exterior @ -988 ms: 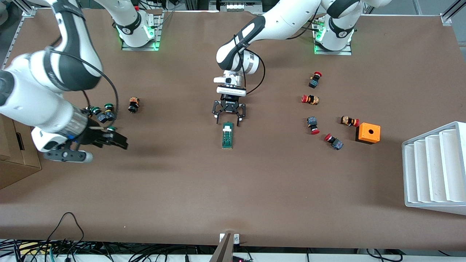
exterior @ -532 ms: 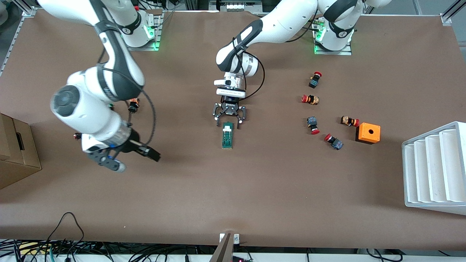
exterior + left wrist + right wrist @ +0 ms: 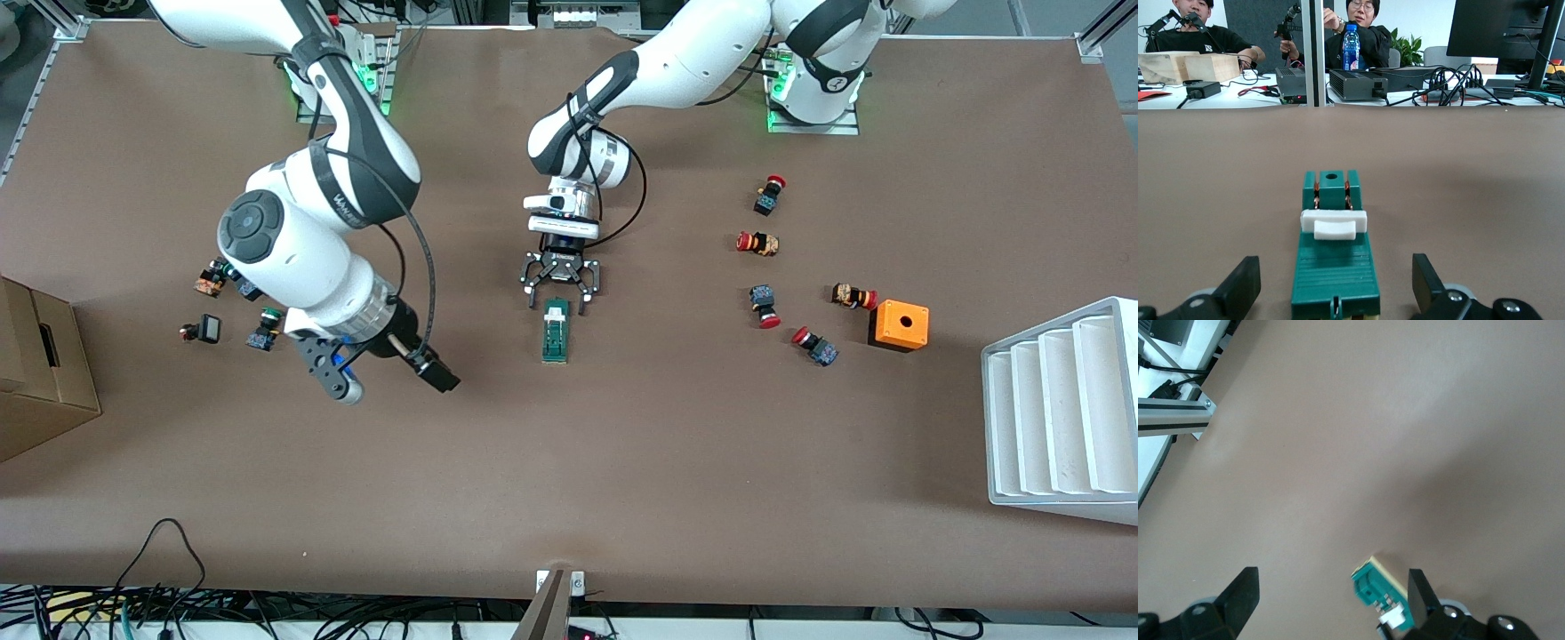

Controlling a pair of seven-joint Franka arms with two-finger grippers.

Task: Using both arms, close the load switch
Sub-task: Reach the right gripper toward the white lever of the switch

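The switch lies mid-frame on the table. The left gripper, jaws apart, sits at its white-tab end: lower squarely, clamp the body. The right gripper, also apart, hangs lower-left over bare table; bring it across to press the tab.

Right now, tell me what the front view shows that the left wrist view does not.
Only the front view shows the right pincer, open above bare table toward the right arm's end, the red-capped buttons, the orange box and the white rack. Only the left wrist view shows the people at desks past the table edge and the switch's white tab end-on. Both show the load switch lying on the table with the open left pincer at its tab end.
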